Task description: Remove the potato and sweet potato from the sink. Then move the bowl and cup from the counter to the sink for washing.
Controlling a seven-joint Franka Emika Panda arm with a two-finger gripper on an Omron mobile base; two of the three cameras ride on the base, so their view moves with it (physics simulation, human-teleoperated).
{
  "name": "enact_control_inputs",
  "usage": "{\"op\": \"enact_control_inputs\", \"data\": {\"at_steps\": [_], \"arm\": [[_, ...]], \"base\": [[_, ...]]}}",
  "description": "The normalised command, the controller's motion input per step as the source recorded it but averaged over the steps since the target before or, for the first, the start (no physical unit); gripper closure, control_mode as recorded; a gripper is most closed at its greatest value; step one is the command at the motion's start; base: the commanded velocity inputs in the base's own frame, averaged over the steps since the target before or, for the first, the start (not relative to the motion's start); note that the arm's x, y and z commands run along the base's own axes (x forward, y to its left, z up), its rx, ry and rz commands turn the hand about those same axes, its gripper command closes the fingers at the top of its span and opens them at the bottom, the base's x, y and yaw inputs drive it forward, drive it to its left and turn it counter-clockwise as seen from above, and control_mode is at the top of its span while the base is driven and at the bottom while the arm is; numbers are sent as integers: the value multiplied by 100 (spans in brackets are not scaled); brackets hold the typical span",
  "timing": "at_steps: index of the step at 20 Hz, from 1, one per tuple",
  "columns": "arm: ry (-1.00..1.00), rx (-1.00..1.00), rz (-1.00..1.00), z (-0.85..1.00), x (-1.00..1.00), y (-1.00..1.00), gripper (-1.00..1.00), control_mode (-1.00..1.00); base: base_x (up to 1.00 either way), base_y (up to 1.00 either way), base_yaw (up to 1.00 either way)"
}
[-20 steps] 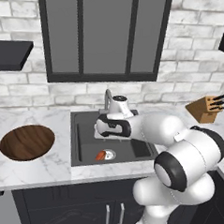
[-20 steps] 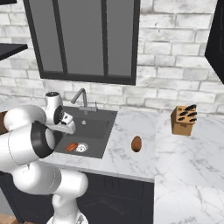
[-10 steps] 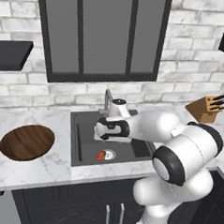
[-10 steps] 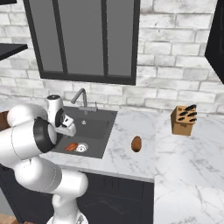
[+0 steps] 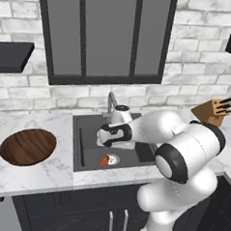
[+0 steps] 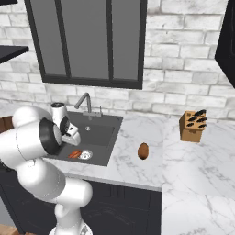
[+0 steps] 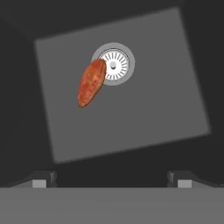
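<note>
From the left base, the bowl (image 5: 28, 146) lay on the table (image 5: 46, 173) left of the sink (image 5: 88, 152), the sweet potato (image 5: 104, 160) by the drain. From the right base, the potato (image 6: 143, 151) sat on the table right of the sink. In the hand view, the end effector (image 7: 111, 178) stood wide open, empty, above the sweet potato.

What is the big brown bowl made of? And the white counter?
The bowl looks like dark wood with a smooth finish: streaky grain lines run across it. The counter looks like polished marble or a look-alike stone: white with thin grey veins. It is a rendered scene, so that's only how they look.
</note>
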Motion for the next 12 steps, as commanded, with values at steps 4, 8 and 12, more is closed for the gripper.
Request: {"op": "enact_control_inputs", "data": {"at_steps": [4,8,12], "arm": [[0,0,-5,-18,8,0,-100,-100],[1,0,-5,-19,7,0,-100,-100],[3,0,-5,-20,9,0,-100,-100]], "base": [[0,0,0],[0,0,0],[0,0,0]]}}
